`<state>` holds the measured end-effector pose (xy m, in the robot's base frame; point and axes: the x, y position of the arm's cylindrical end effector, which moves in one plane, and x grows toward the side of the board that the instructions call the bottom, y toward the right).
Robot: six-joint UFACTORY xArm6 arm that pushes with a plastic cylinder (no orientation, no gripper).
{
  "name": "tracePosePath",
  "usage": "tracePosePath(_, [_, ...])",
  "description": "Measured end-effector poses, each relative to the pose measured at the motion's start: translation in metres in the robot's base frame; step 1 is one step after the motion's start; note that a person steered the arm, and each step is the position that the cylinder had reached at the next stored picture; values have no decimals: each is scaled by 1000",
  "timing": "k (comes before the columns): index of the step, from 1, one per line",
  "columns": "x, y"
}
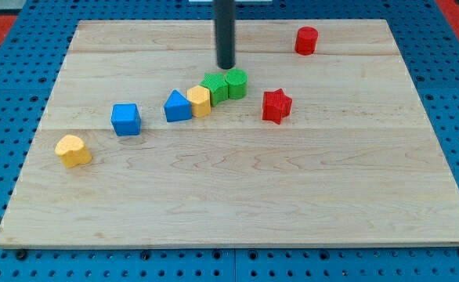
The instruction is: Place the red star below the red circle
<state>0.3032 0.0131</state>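
Observation:
The red star [276, 106] lies right of the board's middle. The red circle [306, 40], a short cylinder, stands near the view's top right, above and slightly right of the star. My tip [226, 67] comes down from the view's top centre. It sits just above the green blocks, up and to the left of the red star and well left of the red circle, touching neither.
A green star [215, 88] and a green cylinder [236, 83] sit side by side just below my tip. A yellow block [200, 101], blue triangle [177, 106], blue cube [126, 120] and yellow heart [73, 150] trail toward the view's left. The wooden board [237, 196] ends in blue pegboard.

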Motion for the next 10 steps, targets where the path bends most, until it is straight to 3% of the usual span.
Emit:
tracePosePath(1, [15, 59])
tracePosePath(2, [36, 71])
tracePosePath(3, [88, 32])
tracePosePath(4, [111, 16])
tracePosePath(7, [204, 83])
tracePosePath(9, [84, 84])
tracePosePath(10, [89, 87])
